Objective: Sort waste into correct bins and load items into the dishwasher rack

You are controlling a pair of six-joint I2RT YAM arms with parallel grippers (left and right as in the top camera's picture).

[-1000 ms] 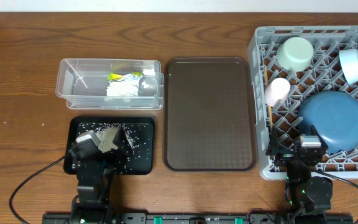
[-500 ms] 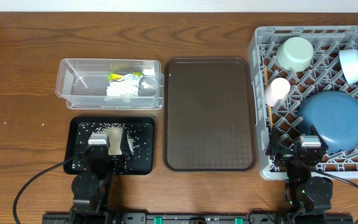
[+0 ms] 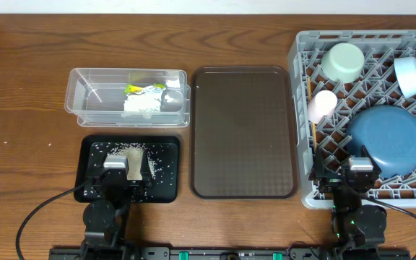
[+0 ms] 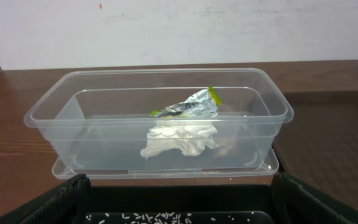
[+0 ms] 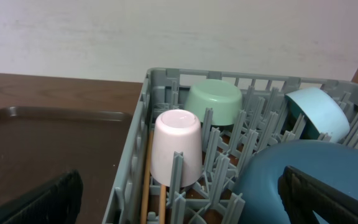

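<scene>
My left gripper [image 4: 179, 208], fingers [image 4: 48, 205] wide and empty, hangs over the flat black rectangular tray [image 3: 170, 191]; my right gripper [image 5: 179, 202], equally wide, faces the square grey plastic rack [image 5: 138, 143] holding the small pink cup [image 5: 176, 146].

Left gripper [image 4: 179, 190], right gripper [image 5: 179, 185] (both spread wide).

The brown serving tray [image 3: 243, 130] lies at the centre. The clear tub [image 3: 69, 90] at ten o'clock holds the snack wrapper [image 3: 144, 89] and the tissue [image 3: 141, 105]. The black tray [image 3: 166, 191] at eight o'clock carries rice grains [image 3: 125, 149]. The rack [image 3: 300, 54] at three o'clock holds the green bowl [image 3: 342, 62], pale-blue bowl [image 3: 409, 75], pink cup [image 3: 323, 105] and blue plate [image 3: 386, 139].
</scene>
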